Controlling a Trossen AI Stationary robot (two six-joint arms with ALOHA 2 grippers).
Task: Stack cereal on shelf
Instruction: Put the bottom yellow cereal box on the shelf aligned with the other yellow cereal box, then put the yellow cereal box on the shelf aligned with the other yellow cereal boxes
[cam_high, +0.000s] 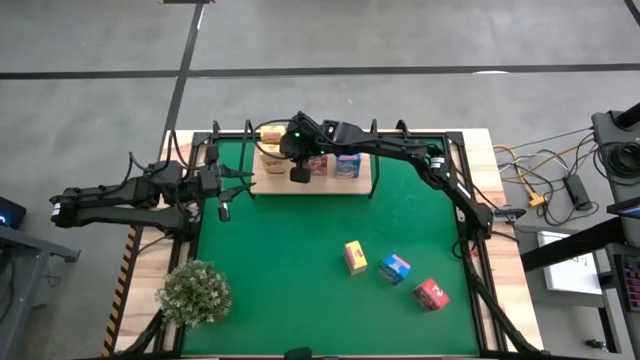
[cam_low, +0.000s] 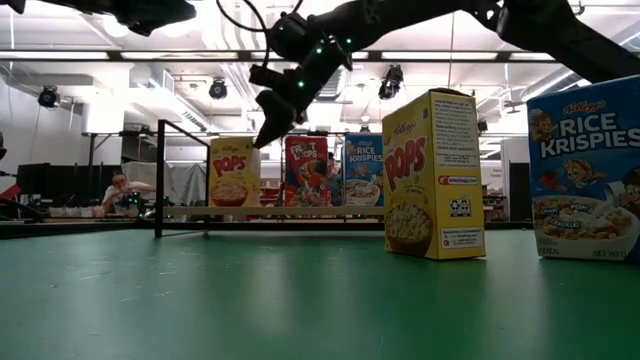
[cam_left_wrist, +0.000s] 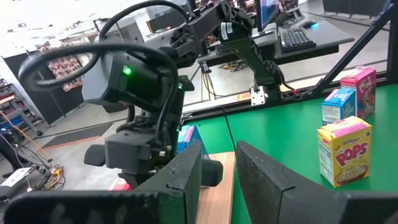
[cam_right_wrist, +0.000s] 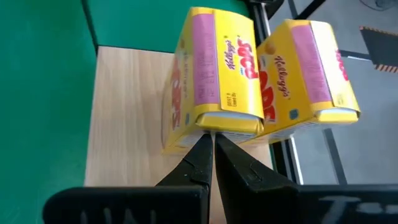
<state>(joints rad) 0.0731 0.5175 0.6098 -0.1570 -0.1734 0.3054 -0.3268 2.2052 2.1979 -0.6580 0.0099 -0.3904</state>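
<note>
Right gripper (cam_right_wrist: 213, 144): dark fingers pressed together, tips against a yellow carton (cam_right_wrist: 214, 74) on the pale wooden shelf (cam_right_wrist: 127, 112); its base is hidden. Left gripper (cam_high: 224, 190) waits beside the shelf, fingers slightly parted, empty. Three cartons (cam_high: 392, 268) stand loose on the mat (cam_high: 290, 270).

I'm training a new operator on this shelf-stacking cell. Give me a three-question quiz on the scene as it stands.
1. How many cereal boxes lie loose on the green mat, off the shelf?
2. True or false: the right gripper is carrying a box.
3. Which loose box lies nearest the plant? A) yellow B) blue C) red

Key: 1) Three: yellow, blue, red. 2) False; it is shut and empty over the shelf. 3) A.
</note>
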